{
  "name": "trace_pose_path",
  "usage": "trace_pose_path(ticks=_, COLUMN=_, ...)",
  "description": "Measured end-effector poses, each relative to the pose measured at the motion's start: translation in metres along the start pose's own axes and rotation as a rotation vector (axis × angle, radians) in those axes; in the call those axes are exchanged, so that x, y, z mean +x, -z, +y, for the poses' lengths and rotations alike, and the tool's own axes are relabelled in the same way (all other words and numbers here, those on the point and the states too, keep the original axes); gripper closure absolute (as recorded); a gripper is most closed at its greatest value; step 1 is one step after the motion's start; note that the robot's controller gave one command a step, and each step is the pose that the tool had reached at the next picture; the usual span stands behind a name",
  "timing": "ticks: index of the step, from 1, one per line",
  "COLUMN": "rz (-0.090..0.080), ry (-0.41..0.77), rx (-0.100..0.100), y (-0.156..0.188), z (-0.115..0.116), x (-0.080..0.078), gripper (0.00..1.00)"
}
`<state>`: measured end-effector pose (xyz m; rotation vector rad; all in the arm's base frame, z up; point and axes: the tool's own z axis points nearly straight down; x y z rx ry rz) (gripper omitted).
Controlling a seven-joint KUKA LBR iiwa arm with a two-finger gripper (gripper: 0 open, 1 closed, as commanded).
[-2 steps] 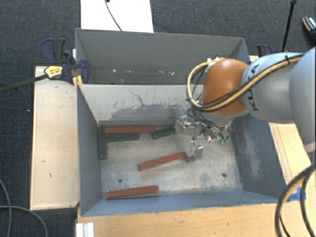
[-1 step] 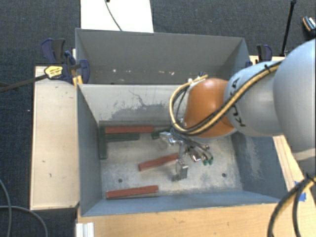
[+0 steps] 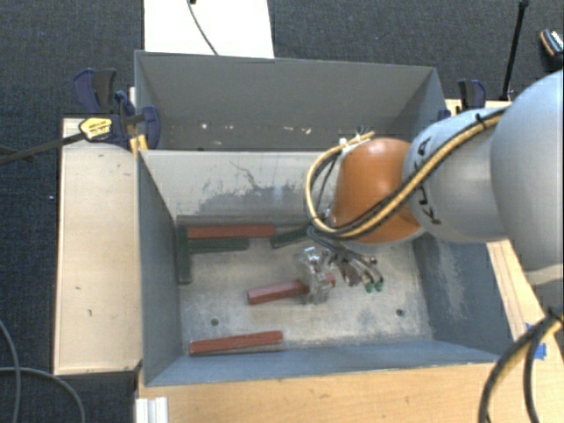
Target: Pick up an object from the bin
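My gripper [image 3: 315,285] hangs low over the middle of the bin floor, under the orange wrist cover. Its tip is at the right end of a short reddish-brown bar [image 3: 275,294] that lies flat, slightly slanted, on the floor. Whether it touches the bar I cannot tell. A longer reddish-brown bar [image 3: 229,232] lies along the foot of the back wall, up and to the left of the gripper. A third reddish-brown bar [image 3: 236,344] lies near the front wall at the lower left.
Dark green bars lie at the left, beside the back bar. Small green-tipped parts sit on the gripper's right. The arm and its cables cover the bin's upper right part.
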<state>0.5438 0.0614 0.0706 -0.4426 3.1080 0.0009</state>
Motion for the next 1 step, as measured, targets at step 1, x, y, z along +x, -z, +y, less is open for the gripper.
trace_pose_path(ticks=1, rz=-0.009, ry=0.064, rx=0.003, y=0.1568, z=-0.0138, x=0.0056, gripper=1.0)
